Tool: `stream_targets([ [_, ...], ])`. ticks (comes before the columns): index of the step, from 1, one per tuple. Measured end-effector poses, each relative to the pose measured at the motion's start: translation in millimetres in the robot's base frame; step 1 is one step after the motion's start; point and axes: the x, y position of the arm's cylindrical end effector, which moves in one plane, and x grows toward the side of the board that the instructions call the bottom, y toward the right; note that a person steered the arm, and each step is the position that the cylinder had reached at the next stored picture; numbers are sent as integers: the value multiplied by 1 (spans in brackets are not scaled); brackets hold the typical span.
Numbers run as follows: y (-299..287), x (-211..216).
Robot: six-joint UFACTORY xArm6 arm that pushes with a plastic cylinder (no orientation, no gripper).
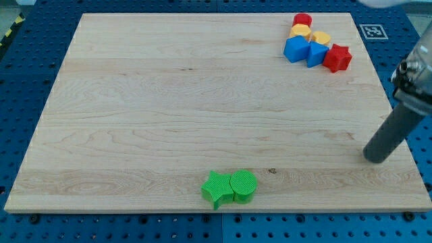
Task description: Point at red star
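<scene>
The red star (pixel 337 58) lies near the view's top right, at the right end of a tight cluster. Touching it on the left is a blue block (pixel 316 54), then another blue block (pixel 295 49). Behind them sit two yellow blocks (pixel 301 32) (pixel 320 38) and a red cylinder (pixel 303 19). My tip (pixel 375 158) rests on the board at the view's right, well below the red star and apart from every block.
A green star (pixel 216 190) and a green cylinder (pixel 244 186) touch each other near the board's bottom edge. The wooden board (pixel 169 101) lies on a blue perforated table. A fiducial marker (pixel 372 31) sits at the top right.
</scene>
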Motion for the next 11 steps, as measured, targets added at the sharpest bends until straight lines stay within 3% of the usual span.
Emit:
stream_targets([
  [1, 19, -32],
  [7, 78, -55],
  [10, 81, -177],
  [11, 57, -187],
])
